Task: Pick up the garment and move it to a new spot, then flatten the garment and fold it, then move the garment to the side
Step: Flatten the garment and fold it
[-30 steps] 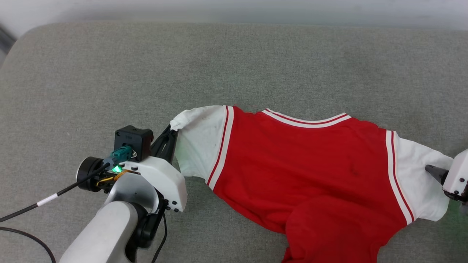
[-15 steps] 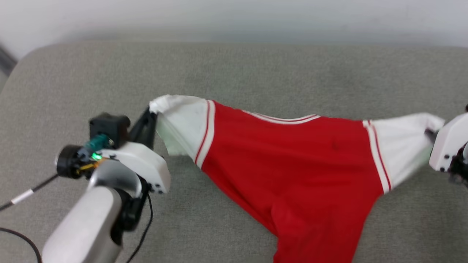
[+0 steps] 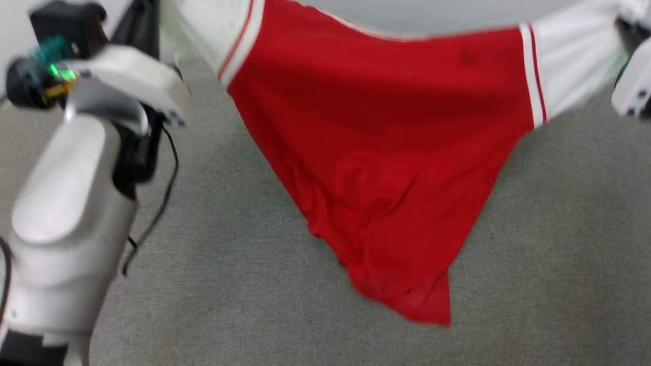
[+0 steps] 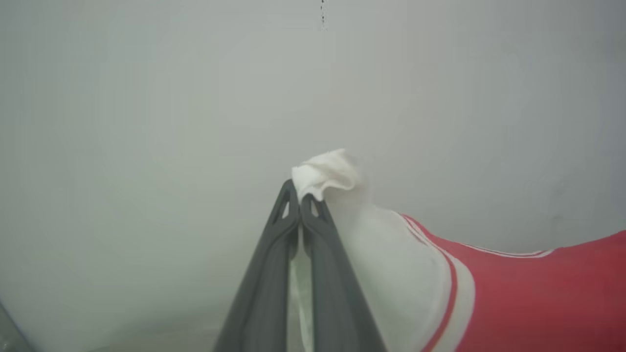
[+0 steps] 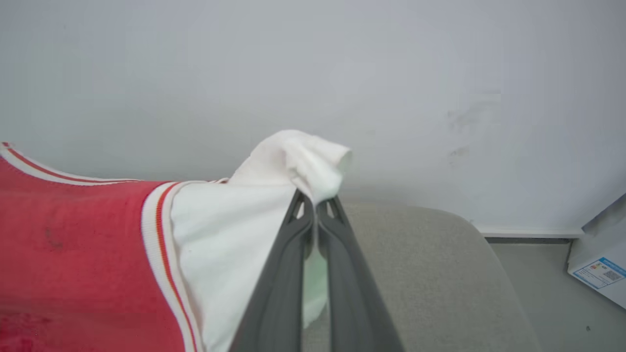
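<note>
The garment (image 3: pixel 386 142), a red T-shirt with white sleeves and red-striped trim, hangs stretched in the air between my two arms above the grey cushion (image 3: pixel 229 284). Its red body droops to a point near the cushion. In the left wrist view my left gripper (image 4: pixel 299 198) is shut on the bunched white sleeve (image 4: pixel 325 173). My right gripper (image 5: pixel 315 200) is shut on the other white sleeve (image 5: pixel 303 156) in the right wrist view. In the head view the left arm (image 3: pixel 71 193) rises at the left and the right wrist housing (image 3: pixel 633 86) sits at the right edge.
A pale wall (image 5: pixel 391 73) stands behind the cushion. The cushion's rounded right end (image 5: pixel 464 274) drops to the floor, where a white box (image 5: pixel 601 259) stands. A black cable (image 3: pixel 152 213) hangs by my left arm.
Both arms have lifted the garment off the cushion, and it now hangs taut between them. The right gripper shut on the right sleeve. The head view has shifted.
</note>
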### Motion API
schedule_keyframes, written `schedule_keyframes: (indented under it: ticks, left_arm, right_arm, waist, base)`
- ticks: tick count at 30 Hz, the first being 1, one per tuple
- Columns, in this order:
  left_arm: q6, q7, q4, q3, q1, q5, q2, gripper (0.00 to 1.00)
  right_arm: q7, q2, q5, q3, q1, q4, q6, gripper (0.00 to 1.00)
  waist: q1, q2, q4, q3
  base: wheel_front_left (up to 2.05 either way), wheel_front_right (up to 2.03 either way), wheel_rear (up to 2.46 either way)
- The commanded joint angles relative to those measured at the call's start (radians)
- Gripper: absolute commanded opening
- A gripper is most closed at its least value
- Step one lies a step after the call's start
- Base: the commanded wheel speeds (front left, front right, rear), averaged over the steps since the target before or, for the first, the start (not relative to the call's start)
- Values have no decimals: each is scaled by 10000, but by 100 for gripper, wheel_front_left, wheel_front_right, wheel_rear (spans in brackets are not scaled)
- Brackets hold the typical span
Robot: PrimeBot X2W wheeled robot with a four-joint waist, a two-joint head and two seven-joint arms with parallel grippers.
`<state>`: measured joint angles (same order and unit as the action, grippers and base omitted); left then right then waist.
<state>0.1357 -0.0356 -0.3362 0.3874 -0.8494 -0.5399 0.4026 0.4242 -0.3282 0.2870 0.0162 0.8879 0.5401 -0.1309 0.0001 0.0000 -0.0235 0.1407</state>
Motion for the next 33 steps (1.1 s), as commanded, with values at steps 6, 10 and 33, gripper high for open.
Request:
schedule_keyframes:
  ticks: [6,10,33]
  left_arm:
    - [-465,-543,-1668,-116,-2560,256,-92,0]
    - [-734,-993,-2547,-143,-4275,503,-97,0]
    - [-1816,-2069,-6463,-65,-6862,289,-928,0]
  right_arm:
    - [-1115,101,-310,-308,2254,443,3,0]
    - [-1929,113,-578,-455,3751,691,3,0]
    - [-3881,556,261,-2833,6899,3670,3,0]
  waist:
    - [-1,0,-207,1027]
    - [-1,0,-274,1714]
    - [-1,0,-399,3847]
  base:
    - [0,0,0]
    - [0,0,0]
    - [0,0,0]
